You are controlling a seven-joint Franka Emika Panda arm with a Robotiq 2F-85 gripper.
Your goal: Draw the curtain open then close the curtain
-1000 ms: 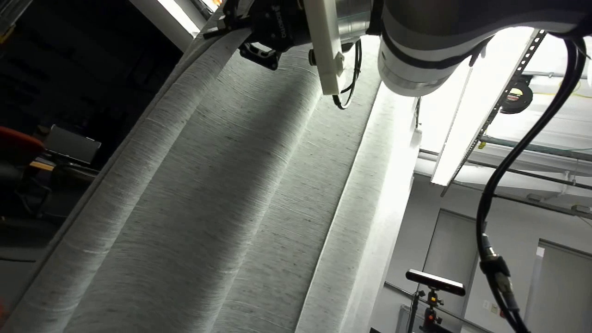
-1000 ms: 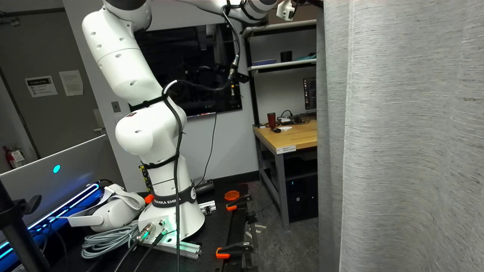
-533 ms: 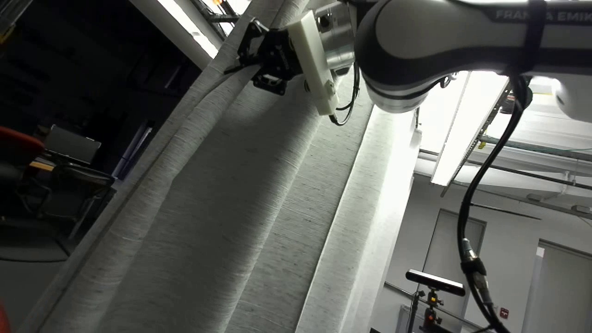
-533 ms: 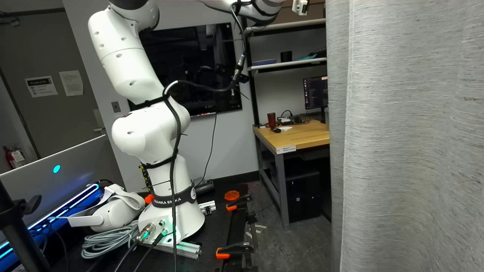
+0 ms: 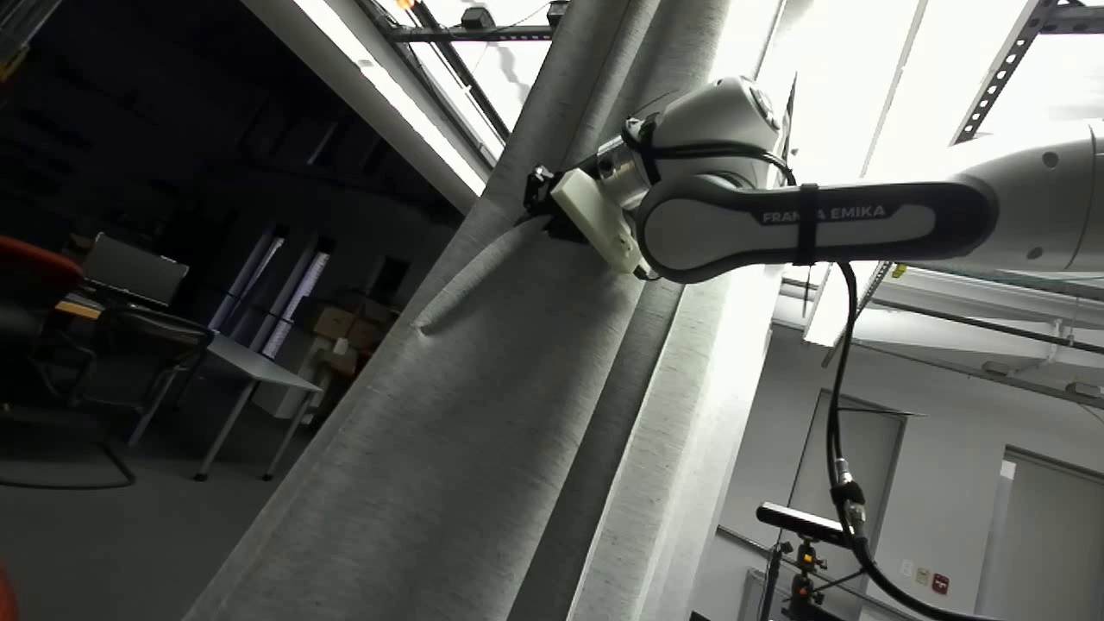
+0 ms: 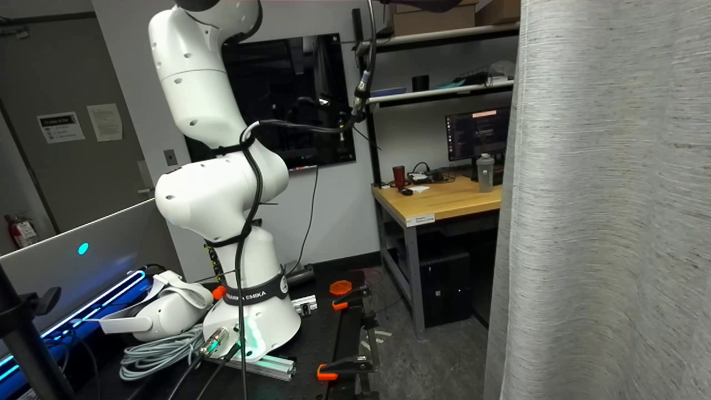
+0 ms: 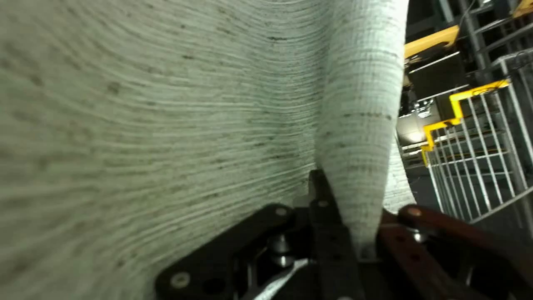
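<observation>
Pale grey-white ribbed fabric fills most of the wrist view: the very large curtain. One rolled fold of it runs between the black jointed fingers of the two-finger gripper; they are clamped on the cloth from both sides. In an exterior view the curtain slants from bottom left to top, a pinched ridge running down-left from the fingertips.

Arm pose there: white glossy robot arm with dark trim, forearm in from the right edge nearly level, wrist folded above its end, gripper pointing left and slightly down in frame. Cream-white slab-shaped block on the wrist.

In an exterior view with the arm's white flared base, lower arm bulges left, upper segment leans up-left, elbow cut by the top edge; black cable strapped along it. Curtain hangs at the right edge. Base stands on a black tabletop with rows of holes, orange-and-black clamp at its edge, white headset near the base.

Farther: wood-topped desk, red tumbler, translucent bottle, dark monitor. Behind: glossy black wall screen.
</observation>
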